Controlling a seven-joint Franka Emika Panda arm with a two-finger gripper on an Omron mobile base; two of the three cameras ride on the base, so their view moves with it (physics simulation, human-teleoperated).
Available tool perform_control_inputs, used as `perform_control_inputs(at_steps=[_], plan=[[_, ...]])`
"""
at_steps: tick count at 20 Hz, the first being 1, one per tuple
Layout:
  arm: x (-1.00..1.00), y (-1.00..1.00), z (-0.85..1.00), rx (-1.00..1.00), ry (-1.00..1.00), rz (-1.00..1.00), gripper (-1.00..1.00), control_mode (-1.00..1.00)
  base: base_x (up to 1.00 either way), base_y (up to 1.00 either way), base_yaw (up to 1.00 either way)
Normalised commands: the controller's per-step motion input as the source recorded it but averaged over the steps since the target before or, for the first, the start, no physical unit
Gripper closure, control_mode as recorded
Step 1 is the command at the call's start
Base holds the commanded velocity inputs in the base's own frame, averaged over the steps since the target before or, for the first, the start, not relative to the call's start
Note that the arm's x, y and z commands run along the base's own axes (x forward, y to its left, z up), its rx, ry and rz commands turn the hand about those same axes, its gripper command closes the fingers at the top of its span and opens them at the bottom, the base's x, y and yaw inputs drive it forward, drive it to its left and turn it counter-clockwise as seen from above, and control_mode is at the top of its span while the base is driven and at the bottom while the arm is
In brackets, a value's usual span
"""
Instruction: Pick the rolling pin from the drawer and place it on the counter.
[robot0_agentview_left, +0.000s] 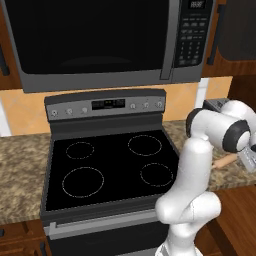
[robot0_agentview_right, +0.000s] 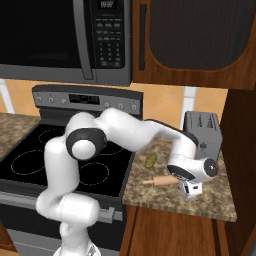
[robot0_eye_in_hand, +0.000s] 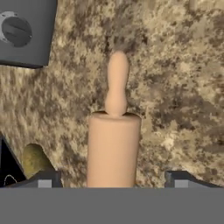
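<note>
tan wooden rolling pin (robot0_eye_in_hand: 113, 144) lies on speckled granite counter (robot0_eye_in_hand: 175, 87)

No text can be read with certainty. The microwave (robot0_agentview_left: 100, 42) has a keypad (robot0_agentview_left: 191, 42) at 1 o'clock in the left base view, with marks too small to read. The stove panel (robot0_agentview_left: 107, 105) shows a blurred display. The toaster (robot0_agentview_right: 202, 132) carries a faint, illegible label.

Black glass stove (robot0_agentview_left: 110, 165) sits under a big microwave (robot0_agentview_left: 100, 40). Grey toaster (robot0_agentview_right: 202, 134) is back near the wall, with a little yellow-green lump (robot0_agentview_right: 150, 161) by the stove's right edge.
</note>
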Motion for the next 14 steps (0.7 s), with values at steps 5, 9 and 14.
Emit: perform_control_inputs(at_steps=[5,9,14], plan=[[-0.52,0.64,0.75,-0.22,-0.04,0.00,-1.00,-1.00,0.00,0.00,0.00],[-0.33,1.00,0.88,-0.23,0.00,0.00,-1.00,-1.00,0.00,0.00,0.00],[-0.13,1.00,0.46,-0.17,0.01,0.03,-1.00,-1.00,0.00,0.00,0.00]])
